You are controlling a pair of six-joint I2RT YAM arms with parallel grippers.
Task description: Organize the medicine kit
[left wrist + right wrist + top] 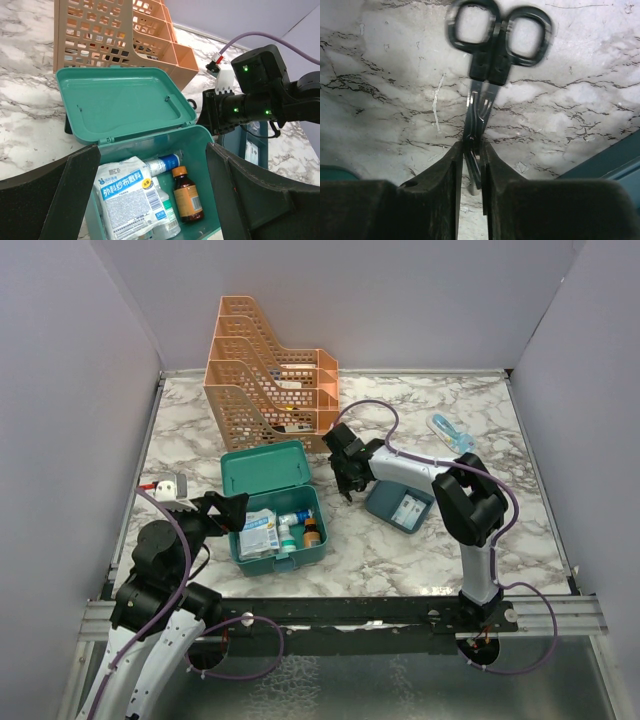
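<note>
Scissors (481, 102) pinched between right jaws (handles protruding).

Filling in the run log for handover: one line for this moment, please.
left tool: open, by open medicine kit | right tool: shut on scissors blades | tray: on table, right of kit

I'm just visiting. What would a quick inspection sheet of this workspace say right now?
Surface: marble-patterned table.
Job's things: medicine kit open, lid back, holding gauze packet and brown bottle; tray apart, to its right.
Clutter: orange file rack behind kit; small packet back right.
Tools: left tool open, by kit; right tool shut on scissors.
Cables: purple cables along both arms.
Surroundings: plain walls on three sides.
</note>
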